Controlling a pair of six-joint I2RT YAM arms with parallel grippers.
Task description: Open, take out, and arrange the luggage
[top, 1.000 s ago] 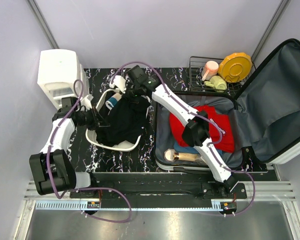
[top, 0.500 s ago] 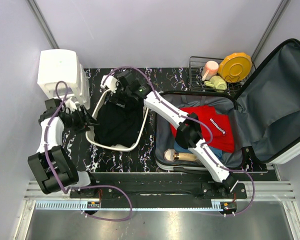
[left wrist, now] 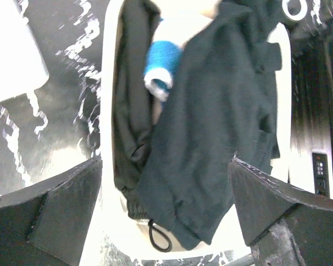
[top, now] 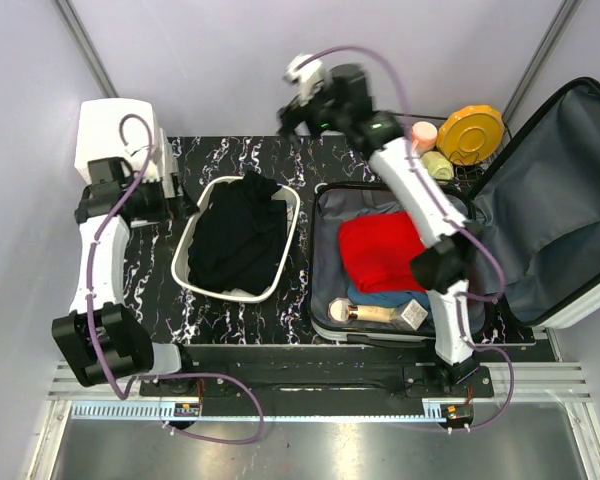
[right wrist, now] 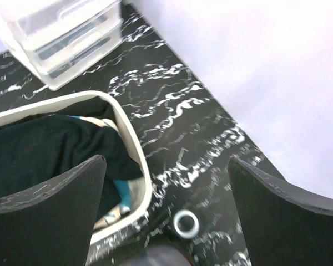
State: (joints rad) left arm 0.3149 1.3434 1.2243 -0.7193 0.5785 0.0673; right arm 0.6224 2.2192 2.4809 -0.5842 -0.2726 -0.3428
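Luggage (top: pixel 550 220) lies open at table's 3 o'clock, lid thrown right. Red garment (top: pixel 380 250) and small items inside, not yet out. White tub (top: pixel 179 255) at its 9 o'clock holds black clothing (top: pixel 235 240). Left gripper (left wrist: pixel 166 160) and right gripper (right wrist: pixel 166 160) spread wide, empty. Judged about midway.

No legible text or labels

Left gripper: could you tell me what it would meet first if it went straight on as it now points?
Probably the black garment heaped in the white tub: it fills the view between the jaws of the open left gripper, though depth is unclear.
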